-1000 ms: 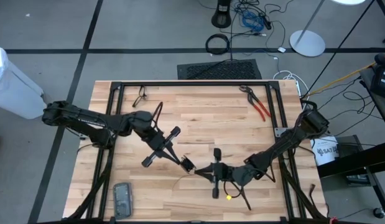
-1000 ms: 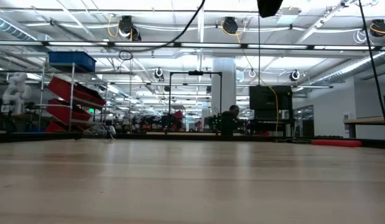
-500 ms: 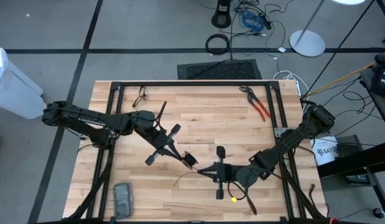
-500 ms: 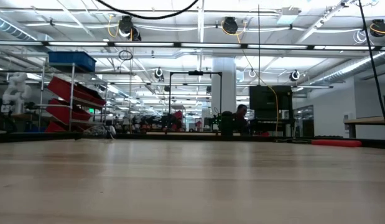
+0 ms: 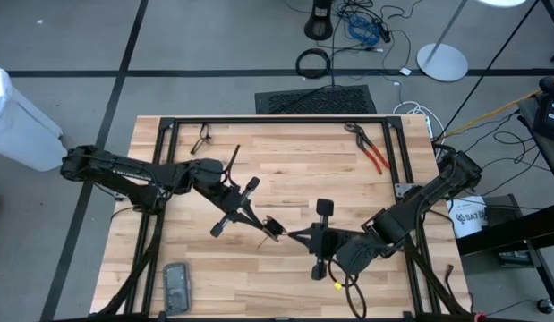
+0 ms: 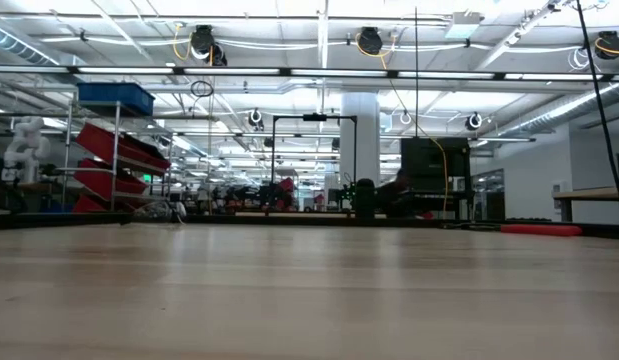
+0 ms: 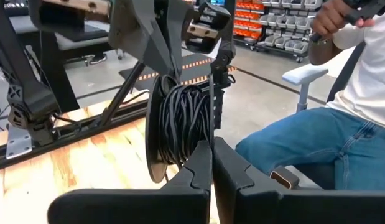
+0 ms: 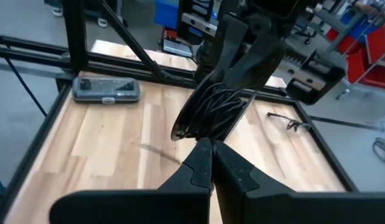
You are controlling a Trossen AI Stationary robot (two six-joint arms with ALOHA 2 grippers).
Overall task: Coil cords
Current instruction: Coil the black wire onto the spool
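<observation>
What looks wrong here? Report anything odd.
Nothing stands out. The cord is wound on a spool above mid-table, between the left gripper and the right gripper, with both sets of jaws shut on it. No damage or spill shows.

A: In the high view, can you follow the cord [image 5: 275, 230]?
B: Barely; it's too thin there, but its pale end piece can be picked out.
A: And the person [image 7: 341, 106] in the left wrist view?
B: Cut off by the picture's edge, head out of view. The small case [image 5: 176, 287] on the bench [image 5: 285, 161] shows clearly in the right wrist view.
</observation>
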